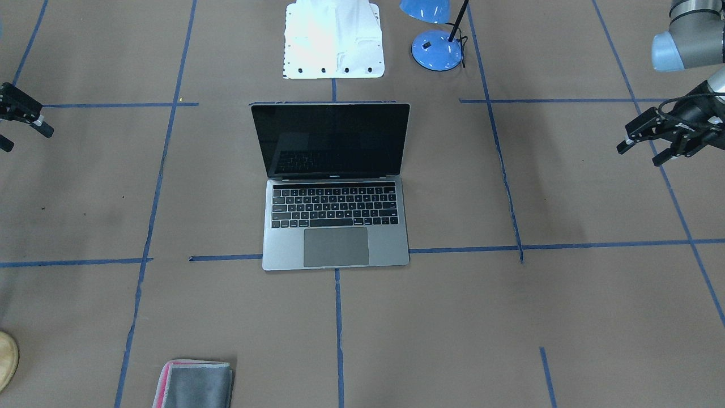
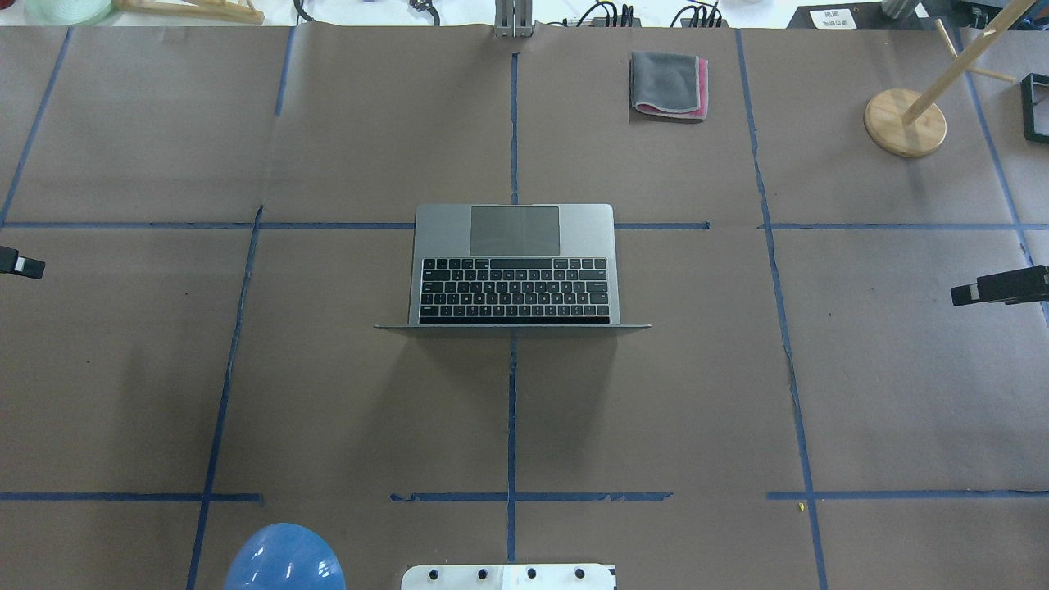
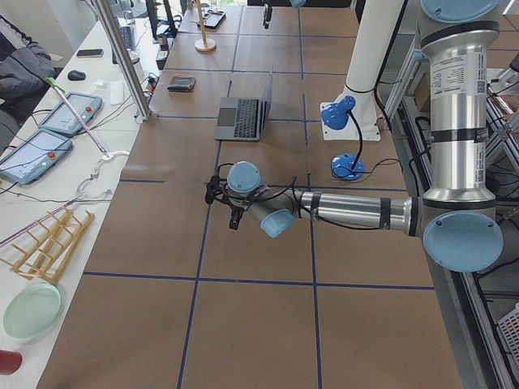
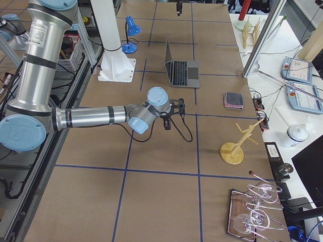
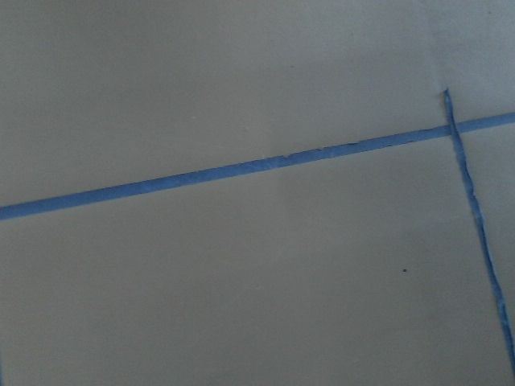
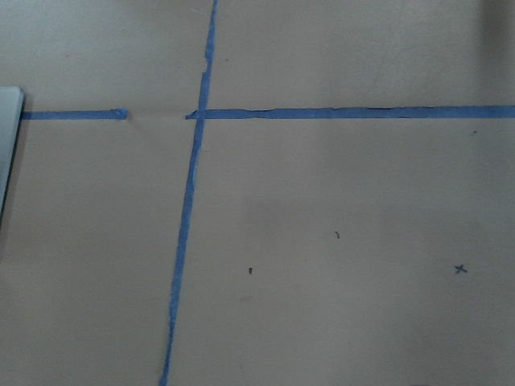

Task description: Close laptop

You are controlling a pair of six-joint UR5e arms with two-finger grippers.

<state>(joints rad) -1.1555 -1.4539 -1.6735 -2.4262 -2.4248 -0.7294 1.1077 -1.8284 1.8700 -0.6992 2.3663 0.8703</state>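
Observation:
The laptop is a slim grey metal one with a black keyboard and a grey trackpad. It lies open at the table's centre, its black screen upright and facing away from the robot. It also shows in the overhead view. My left gripper is open and empty, hovering far off the laptop's side, at the edge of the overhead view. My right gripper is open and empty, far off the opposite side. The wrist views show only brown paper and blue tape; a pale edge, perhaps the laptop's, is at the right wrist view's left.
A blue desk lamp and the white robot base plate stand behind the laptop's lid. A folded grey-and-pink cloth lies beyond the laptop. A wooden stand is at the far right.

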